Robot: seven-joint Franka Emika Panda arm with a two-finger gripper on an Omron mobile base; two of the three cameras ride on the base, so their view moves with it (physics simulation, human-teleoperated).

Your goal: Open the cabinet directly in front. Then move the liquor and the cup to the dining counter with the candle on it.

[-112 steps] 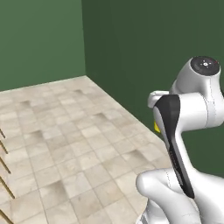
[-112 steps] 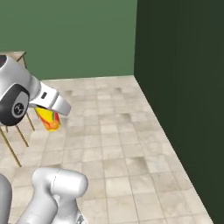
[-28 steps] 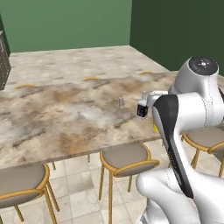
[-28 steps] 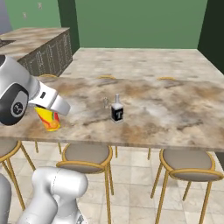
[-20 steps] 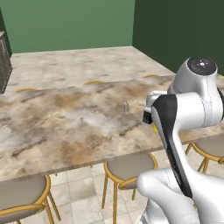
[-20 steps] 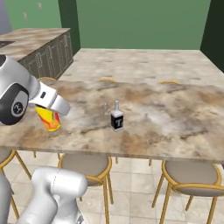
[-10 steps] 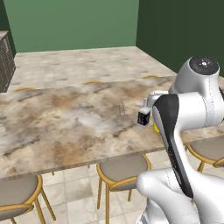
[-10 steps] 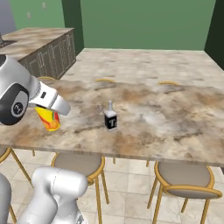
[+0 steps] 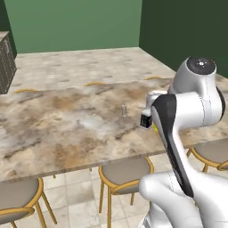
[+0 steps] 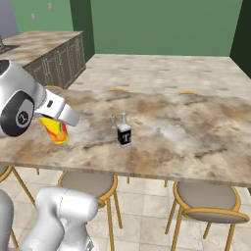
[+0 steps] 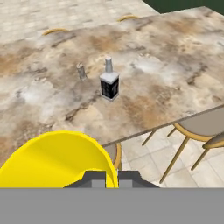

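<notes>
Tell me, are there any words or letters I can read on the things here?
Small dark squarish bottle on the brown-and-beige marble counter: black label with a white letter "T".
Bright yellow tumbler held by the tool: a red-orange mark, no readable letters.
Nothing else carries text.

Glossy marbled dining counter (image 10: 196, 142); smooth yellow cup (image 11: 61, 159).

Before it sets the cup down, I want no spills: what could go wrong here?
The liquor and the tiny candle stand close together on the dining counter; lowering the held cup near them could knock either over. The cup hangs near the counter's front edge, so releasing too early might drop it.
</notes>
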